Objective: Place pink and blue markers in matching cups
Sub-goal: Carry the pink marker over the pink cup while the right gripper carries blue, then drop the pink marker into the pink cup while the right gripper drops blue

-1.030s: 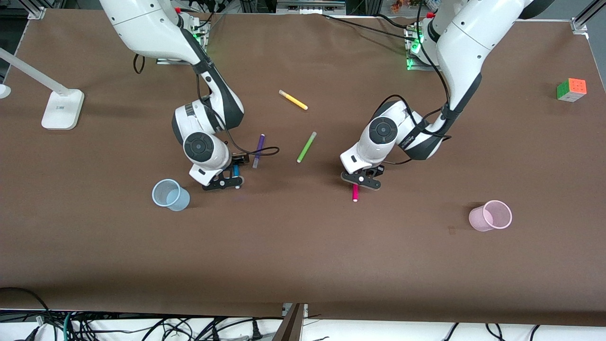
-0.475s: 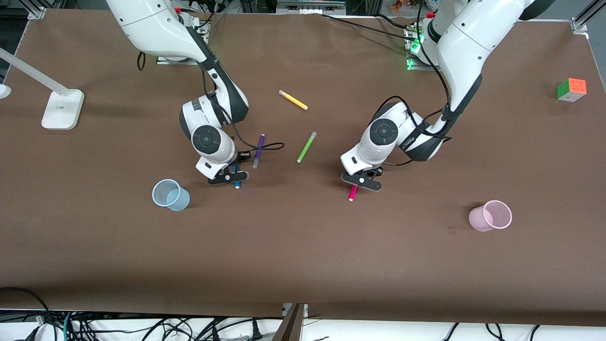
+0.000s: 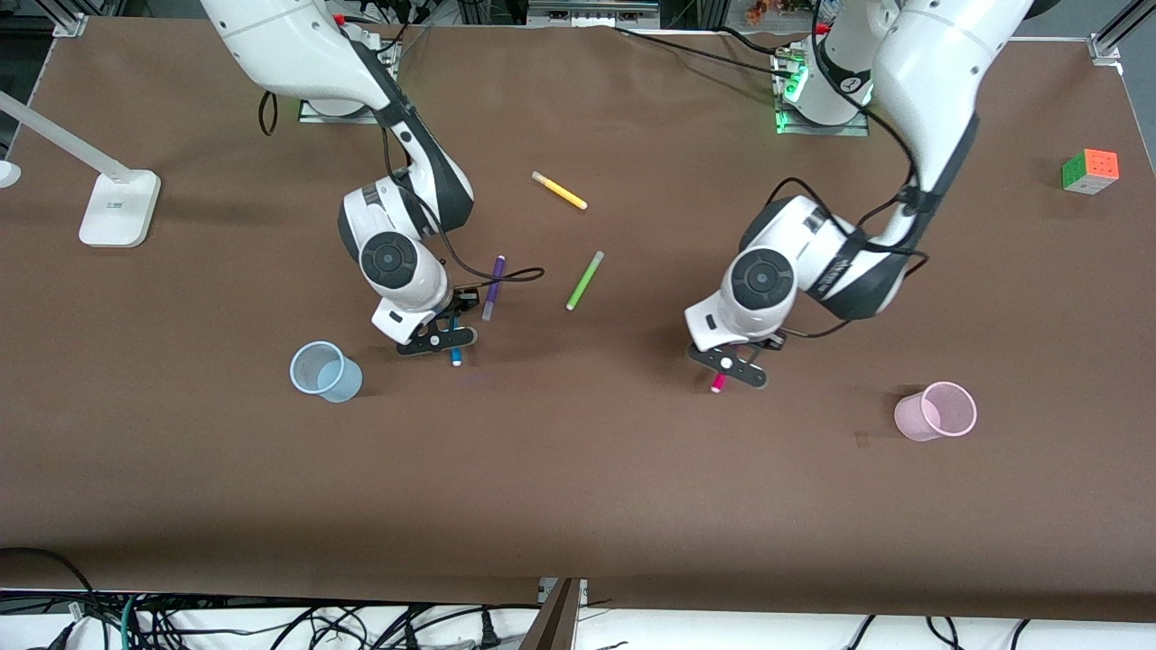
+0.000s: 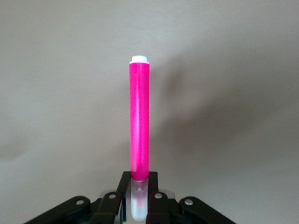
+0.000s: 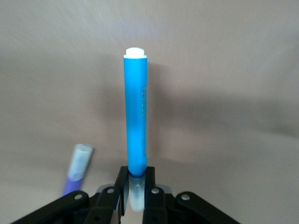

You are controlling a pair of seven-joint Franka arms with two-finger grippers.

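Both hands are clamped on pens above the desk (image 3: 578,506): left hand (image 3: 728,367) grips pink marker (image 4: 139,126), right hand (image 3: 436,340) grips blue marker (image 5: 137,116).

A brown table (image 3: 578,506) fills the scene. A white lamp base (image 3: 119,208) sits at nine o'clock; tangled cables (image 3: 271,623) lie below at six o'clock.

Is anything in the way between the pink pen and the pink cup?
Nothing visible is. The left gripper holds the pink marker in the air, and only bare brown table lies between it and the pink cup. The other pens lie toward the right arm's end.
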